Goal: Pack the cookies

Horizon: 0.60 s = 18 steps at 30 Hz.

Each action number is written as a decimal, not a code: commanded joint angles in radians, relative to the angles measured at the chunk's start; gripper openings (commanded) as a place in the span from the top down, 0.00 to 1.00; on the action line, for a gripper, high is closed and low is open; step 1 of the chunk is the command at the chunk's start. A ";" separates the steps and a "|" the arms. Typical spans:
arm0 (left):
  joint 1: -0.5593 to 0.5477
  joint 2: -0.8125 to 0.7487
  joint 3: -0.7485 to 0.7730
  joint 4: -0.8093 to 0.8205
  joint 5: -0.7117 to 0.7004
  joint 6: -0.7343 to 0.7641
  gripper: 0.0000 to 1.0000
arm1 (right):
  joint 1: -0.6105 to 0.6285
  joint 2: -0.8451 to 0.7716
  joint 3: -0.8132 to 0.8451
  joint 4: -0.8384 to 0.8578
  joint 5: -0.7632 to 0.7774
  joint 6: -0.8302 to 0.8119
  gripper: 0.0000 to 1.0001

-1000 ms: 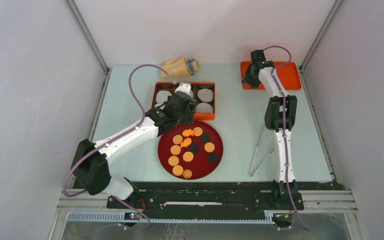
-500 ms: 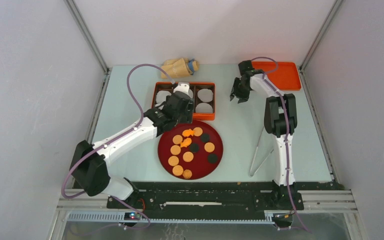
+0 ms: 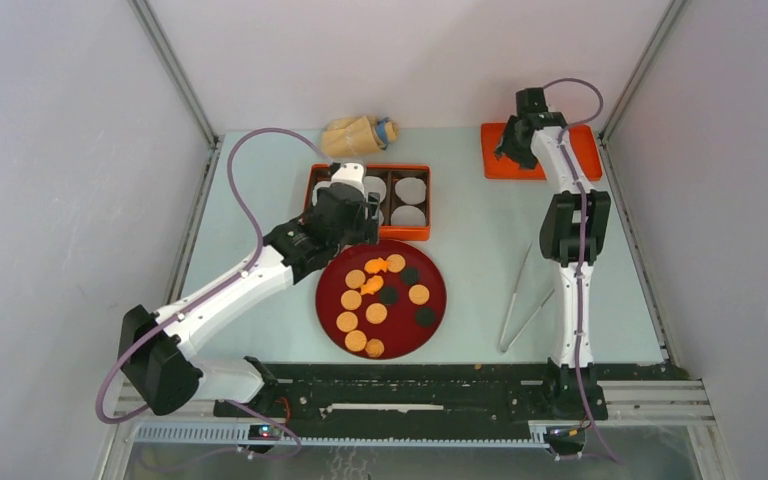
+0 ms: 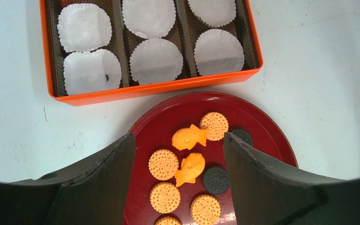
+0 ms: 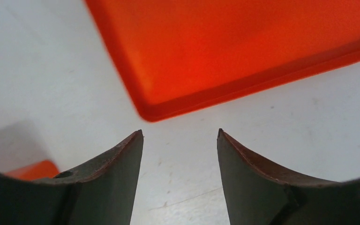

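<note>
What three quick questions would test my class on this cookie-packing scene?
1. True or false: the left arm's jaws are shut on a cookie.
2. Where do the tongs lie relative to the red plate? A: on it; B: in the orange box; C: on the table, to its right.
3. Fill in: ___ fish-shaped cookies lie on the plate.
Key: 1 false, they are open and empty; 2 C; 3 two.

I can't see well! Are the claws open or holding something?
Left claw: open, holding nothing.
Right claw: open, holding nothing.
</note>
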 commanded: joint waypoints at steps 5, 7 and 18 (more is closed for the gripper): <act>-0.004 -0.034 -0.037 0.037 0.029 0.024 0.24 | -0.043 0.121 0.087 -0.047 -0.010 0.013 0.33; -0.004 -0.039 -0.045 0.039 0.026 0.024 0.24 | -0.052 0.118 0.089 -0.038 -0.009 0.014 0.34; -0.004 -0.026 -0.046 0.043 0.016 0.022 0.24 | -0.069 0.148 0.118 -0.061 -0.053 0.026 0.32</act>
